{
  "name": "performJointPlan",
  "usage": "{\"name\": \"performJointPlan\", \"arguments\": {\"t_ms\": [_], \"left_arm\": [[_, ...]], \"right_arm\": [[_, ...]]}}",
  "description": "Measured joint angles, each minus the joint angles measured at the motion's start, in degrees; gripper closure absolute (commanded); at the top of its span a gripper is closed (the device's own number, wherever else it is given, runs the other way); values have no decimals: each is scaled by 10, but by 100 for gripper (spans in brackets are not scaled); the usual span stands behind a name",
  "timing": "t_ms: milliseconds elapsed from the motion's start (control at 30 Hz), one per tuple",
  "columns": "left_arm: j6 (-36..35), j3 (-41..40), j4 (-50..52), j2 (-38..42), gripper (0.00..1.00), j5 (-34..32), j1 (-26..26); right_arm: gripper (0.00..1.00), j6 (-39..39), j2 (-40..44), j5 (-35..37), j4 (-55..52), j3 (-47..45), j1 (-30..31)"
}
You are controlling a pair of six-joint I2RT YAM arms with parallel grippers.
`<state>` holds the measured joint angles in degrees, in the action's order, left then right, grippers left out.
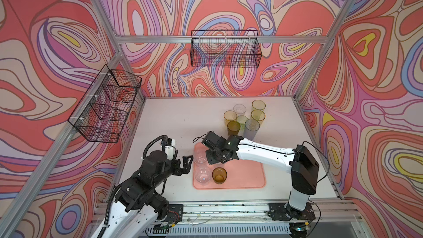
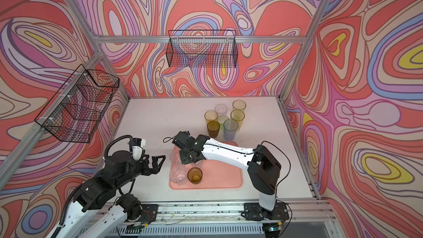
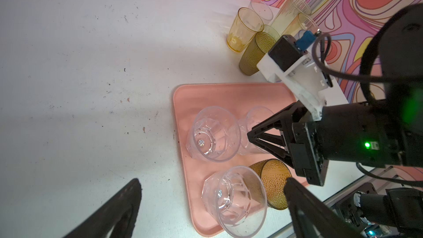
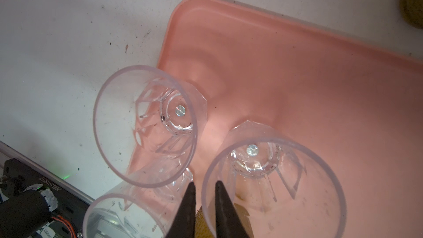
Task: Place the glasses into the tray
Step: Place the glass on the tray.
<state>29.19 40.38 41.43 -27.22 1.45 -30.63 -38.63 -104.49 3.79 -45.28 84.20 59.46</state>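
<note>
Right gripper barely parted astride the rim of a clear tumbler standing in the tray, seemingly not pinching. Left gripper wide open, empty. We'd treat these as light, slick, rigid: pinch the rim wall.

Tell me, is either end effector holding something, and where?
The left end effector holds nothing; the right end effector straddles a clear glass rim, grip unclear.

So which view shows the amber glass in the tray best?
The top views: both show the amber glass whole, from above. The left wrist view shows its side, partly hidden; the right wrist view, only a sliver.
</note>
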Motion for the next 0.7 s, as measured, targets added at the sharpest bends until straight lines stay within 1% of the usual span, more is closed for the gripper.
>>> {"name": "performJointPlan", "arguments": {"t_ms": [133,300,367,433,500,533,600,700], "left_arm": [[0,0,0,0,0,0,0],[0,0,0,-6,0,0,0],[0,0,0,-9,0,0,0],[0,0,0,-11,0,-1,0],[1,0,0,-11,0,-1,0],[3,0,0,-11,0,-2,0],[8,0,0,-11,0,-4,0],[18,0,-1,-14,0,-4,0]], "right_arm": [[82,0,0,0,0,4,0],[74,0,4,0,-1,11,0],[68,0,10,1,-2,11,0],[57,-1,23,5,-2,11,0],[49,-1,38,10,-3,11,0],[42,-2,45,14,-3,11,0],[37,-2,57,23,-7,11,0],[25,-3,76,40,-8,7,0]]}}
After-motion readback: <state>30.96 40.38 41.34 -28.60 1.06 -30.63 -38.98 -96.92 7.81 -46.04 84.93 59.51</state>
